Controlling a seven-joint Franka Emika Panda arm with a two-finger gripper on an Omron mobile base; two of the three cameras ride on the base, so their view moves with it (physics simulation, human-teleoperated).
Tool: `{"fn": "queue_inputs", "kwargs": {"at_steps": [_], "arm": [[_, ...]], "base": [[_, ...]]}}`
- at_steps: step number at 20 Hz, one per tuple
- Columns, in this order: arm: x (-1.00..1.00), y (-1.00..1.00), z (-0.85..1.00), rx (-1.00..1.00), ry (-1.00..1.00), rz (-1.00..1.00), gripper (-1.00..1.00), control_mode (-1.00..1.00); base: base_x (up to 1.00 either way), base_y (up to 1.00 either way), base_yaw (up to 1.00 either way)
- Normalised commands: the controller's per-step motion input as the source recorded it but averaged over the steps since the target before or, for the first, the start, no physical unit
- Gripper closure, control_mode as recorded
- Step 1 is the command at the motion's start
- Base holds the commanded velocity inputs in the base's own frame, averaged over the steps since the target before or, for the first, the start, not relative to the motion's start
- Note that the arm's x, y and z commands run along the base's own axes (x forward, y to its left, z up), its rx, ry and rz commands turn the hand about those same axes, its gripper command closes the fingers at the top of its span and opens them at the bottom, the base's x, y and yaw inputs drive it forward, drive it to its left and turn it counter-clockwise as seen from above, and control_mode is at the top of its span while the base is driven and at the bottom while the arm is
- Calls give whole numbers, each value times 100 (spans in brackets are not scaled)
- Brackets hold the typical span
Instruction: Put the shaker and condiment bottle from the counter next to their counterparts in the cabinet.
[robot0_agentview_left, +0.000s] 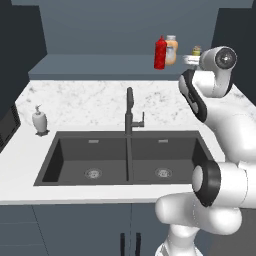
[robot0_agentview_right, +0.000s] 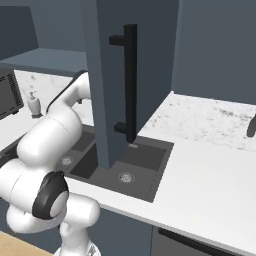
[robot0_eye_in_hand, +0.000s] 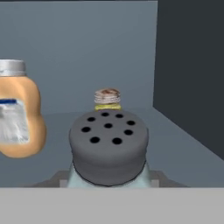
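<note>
In the hand view the shaker (robot0_eye_in_hand: 108, 146), with a dark grey holed cap and a pale blue-green body, sits right in front of the camera, and my gripper (robot0_eye_in_hand: 108, 180) is shut on it. Behind it stands the small yellow-olive shaker (robot0_eye_in_hand: 107, 99), and the peach-orange bottle (robot0_eye_in_hand: 18, 114) is to its left. From the left base view, my gripper (robot0_agentview_left: 192, 60) reaches onto the shelf of the slate-blue cabinet (robot0_agentview_left: 100, 65), just in front of the yellow-olive shaker (robot0_agentview_left: 196, 50). The red condiment bottle (robot0_agentview_left: 160, 52) stands upright in the cabinet, touching or nearly touching the peach-orange bottle (robot0_agentview_left: 171, 49). The marble counter (robot0_agentview_left: 90, 100) lies below.
A dark double sink (robot0_agentview_left: 130, 160) with a tall black faucet (robot0_agentview_left: 129, 112) lies under the arm. A white soap dispenser (robot0_agentview_left: 39, 121) stands at the sink's left. The open cabinet door (robot0_agentview_right: 107, 75) with its black handle (robot0_agentview_right: 130, 82) blocks much of the right base view.
</note>
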Motion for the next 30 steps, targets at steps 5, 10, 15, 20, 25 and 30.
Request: {"fn": "queue_inputs", "kwargs": {"at_steps": [5,10,15,20,25,30], "arm": [[24,0,0,0,0,0,100,-100],[13,0,-19,0,0,0,100,-100],[1,1,-70,-1,0,0,100,-100],[28,0,-61,0,0,0,100,-100],[24,13,-52,-7,0,0,-100,-100],[31,1,-26,-3,0,0,-100,-100]], "base": [[0,0,0],[0,0,0],[0,0,0],[0,0,0],[0,0,0],[0,0,0]]}}
